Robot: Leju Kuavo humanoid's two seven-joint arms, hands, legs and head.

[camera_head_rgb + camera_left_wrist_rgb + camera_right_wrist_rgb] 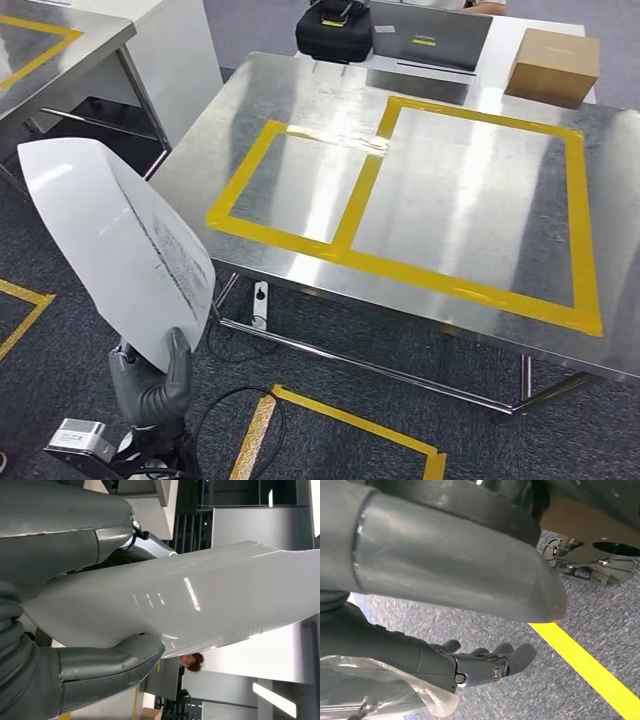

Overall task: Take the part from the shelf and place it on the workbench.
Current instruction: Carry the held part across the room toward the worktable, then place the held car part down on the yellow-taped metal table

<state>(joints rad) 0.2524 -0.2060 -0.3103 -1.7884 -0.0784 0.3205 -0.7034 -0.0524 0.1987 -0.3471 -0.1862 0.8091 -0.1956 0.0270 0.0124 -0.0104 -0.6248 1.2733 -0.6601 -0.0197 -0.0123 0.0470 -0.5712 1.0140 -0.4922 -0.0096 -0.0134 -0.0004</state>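
My left hand (155, 385) holds a white curved sheet-like part (113, 240) by its lower end, standing it up above the floor left of the workbench. The left wrist view shows the part (211, 595) pinched between the thumb (113, 665) and the darker fingers (147, 542). The steel workbench (483, 130) carries two rectangles of yellow tape (370, 175). My right hand (471, 625) hangs over the grey carpet, its fingers lightly curled and apart, holding nothing.
At the bench's far edge lie a black bag (333, 28), a grey laptop (430, 35) and a cardboard box (553, 66). Another steel table (45, 45) stands at the far left. Yellow floor tape (355, 425), a cable and a power strip (260, 303) lie below the bench.
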